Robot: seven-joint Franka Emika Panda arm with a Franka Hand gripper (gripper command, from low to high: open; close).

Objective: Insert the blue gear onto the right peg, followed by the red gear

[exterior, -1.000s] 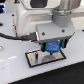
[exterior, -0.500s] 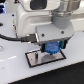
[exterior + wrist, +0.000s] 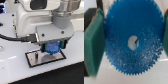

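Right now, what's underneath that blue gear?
In the exterior view the blue gear, held in the jaws, hangs over a dark-edged plate. A dark peg tip shows just beneath; the wrist view shows white and a dark sliver through its centre hole.

- No text, label, brand, number or sign can be read in either view (both pictures are small and soft).
- The blue gear [image 3: 131, 42] carries no marking on its face in the wrist view.
- The gripper [image 3: 51, 48] and the arm's white body show no legible lettering in the exterior view.
- The dark-edged base plate [image 3: 36, 60] under the gear bears no readable print.
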